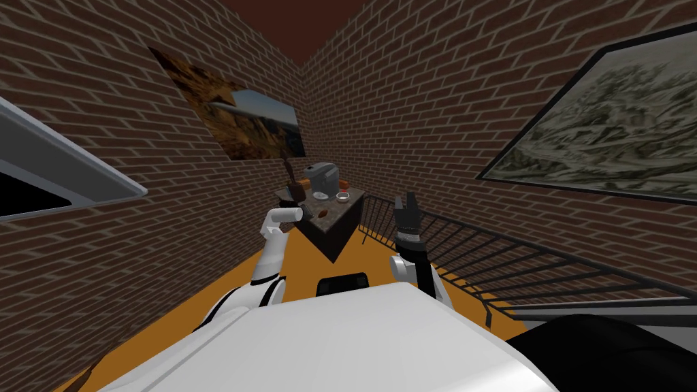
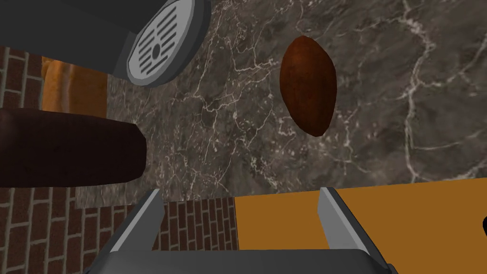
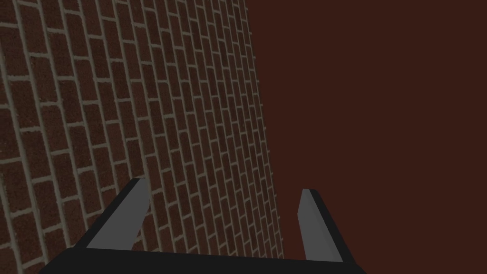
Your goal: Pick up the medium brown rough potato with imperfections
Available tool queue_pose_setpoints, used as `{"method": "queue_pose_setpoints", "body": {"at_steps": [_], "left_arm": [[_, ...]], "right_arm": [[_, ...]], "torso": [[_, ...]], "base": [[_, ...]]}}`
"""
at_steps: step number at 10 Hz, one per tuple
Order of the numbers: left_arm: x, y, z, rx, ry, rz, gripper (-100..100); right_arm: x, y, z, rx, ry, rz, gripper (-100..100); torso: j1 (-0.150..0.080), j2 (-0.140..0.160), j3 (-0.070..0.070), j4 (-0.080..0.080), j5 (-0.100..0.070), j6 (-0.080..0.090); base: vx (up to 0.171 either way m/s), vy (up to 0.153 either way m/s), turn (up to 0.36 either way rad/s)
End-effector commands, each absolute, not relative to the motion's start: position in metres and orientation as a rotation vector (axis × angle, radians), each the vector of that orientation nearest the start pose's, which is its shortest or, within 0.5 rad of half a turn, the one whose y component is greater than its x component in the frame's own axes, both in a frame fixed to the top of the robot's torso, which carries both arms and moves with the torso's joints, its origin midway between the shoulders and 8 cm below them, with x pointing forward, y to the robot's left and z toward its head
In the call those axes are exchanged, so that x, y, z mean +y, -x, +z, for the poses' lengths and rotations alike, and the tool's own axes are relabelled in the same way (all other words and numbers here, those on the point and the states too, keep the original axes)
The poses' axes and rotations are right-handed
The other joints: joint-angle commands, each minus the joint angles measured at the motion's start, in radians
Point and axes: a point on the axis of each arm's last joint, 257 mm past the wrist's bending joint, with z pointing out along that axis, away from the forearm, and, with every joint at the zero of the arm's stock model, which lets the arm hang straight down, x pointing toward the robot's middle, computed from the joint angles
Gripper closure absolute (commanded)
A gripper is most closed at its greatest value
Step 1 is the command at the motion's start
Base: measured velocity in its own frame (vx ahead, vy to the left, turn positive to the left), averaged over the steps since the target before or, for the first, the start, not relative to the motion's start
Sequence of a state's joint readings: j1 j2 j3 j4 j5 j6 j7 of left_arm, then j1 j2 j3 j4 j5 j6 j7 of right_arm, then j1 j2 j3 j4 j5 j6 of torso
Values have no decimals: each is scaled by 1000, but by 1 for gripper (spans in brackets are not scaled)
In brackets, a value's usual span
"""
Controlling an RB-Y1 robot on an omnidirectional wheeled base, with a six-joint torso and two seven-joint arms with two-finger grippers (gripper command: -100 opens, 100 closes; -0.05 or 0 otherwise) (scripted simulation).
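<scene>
Left of centre in the head view, left arm (image 1: 272,248) stretched toward the near edge of a dark veined table (image 1: 335,235). Left jaws spread wide, gripping nothing, poised over that edge. Just beyond them on the tabletop, the brown potato (image 2: 307,85), lying free and touching neither jaw. Farther back, a grey coffee machine (image 1: 321,178), then a small white bowl (image 1: 342,197). Right of centre, right arm (image 1: 410,235) raised upright, right jaws likewise apart and empty.
</scene>
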State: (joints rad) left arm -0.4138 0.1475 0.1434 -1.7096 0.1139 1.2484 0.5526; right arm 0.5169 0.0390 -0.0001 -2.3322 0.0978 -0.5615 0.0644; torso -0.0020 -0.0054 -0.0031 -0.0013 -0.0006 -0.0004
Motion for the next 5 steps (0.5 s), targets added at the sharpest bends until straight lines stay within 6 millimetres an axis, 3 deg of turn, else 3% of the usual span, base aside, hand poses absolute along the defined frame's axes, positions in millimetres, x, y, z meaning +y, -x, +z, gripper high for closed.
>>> {"method": "queue_pose_setpoints", "body": {"at_steps": [1, 5], "left_arm": [[240, -567, -223, 1255, 2264, -1006, -100], [218, -559, -237, 1279, 2382, -966, -100]], "right_arm": [[-268, -323, 53, 585, -522, 1192, 0], [-268, -323, 53, 585, -522, 1192, 0]], "torso": [[0, 0, 0, 0, 0, 0], [0, -3, -2, -1, 0, 0]], "base": [[96, -23, -14], [109, -17, -10]]}}
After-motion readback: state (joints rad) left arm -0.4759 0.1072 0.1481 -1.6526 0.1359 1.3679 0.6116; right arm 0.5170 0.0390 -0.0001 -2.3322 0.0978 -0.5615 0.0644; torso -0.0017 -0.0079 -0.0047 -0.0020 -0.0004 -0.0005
